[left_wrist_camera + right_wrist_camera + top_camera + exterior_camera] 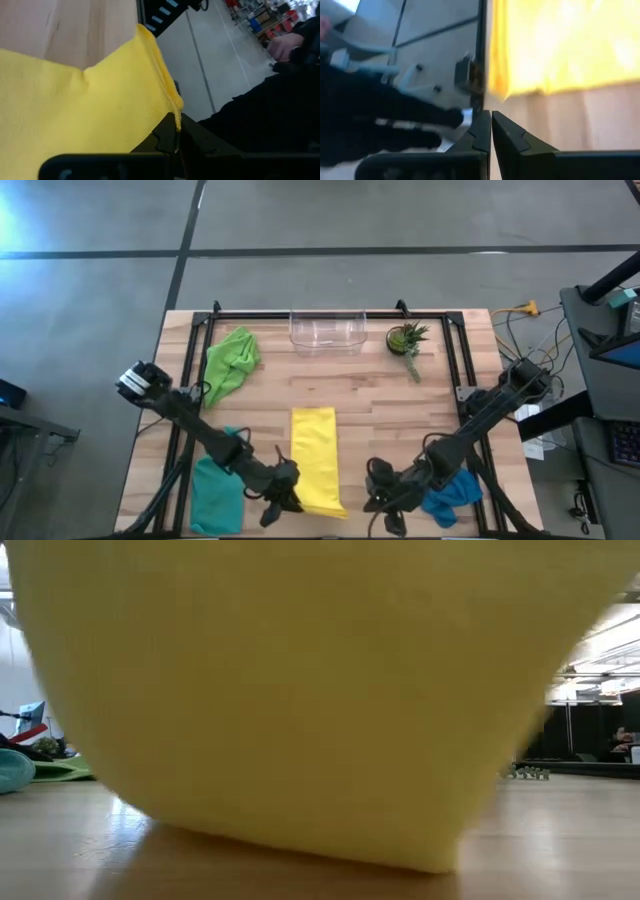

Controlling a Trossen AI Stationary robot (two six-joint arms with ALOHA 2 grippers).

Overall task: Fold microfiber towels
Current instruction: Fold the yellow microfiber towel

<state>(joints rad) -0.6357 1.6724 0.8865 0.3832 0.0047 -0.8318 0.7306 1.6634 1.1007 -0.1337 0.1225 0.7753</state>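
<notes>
The yellow towel lies folded into a long strip on the middle of the wooden table, its near end at the front edge. It fills the low view. My left gripper is shut right at the strip's near left corner. My right gripper is shut, with nothing between its fingers, a little to the right of the strip's near right corner. The lime green towel lies bunched at the far left. The teal towel is at the near left and the blue towel at the near right. My left gripper's shut fingertips stand right at the yellow towel's near left corner, coming from the table's left and slanting down. The corner's hemmed layers lie over the tips. I cannot tell whether the cloth is pinched or only touches them.
A clear plastic bin and a small potted plant stand at the table's far edge. A black frame runs around the table top. A person's dark sleeve and hand show beyond the table in the left wrist view.
</notes>
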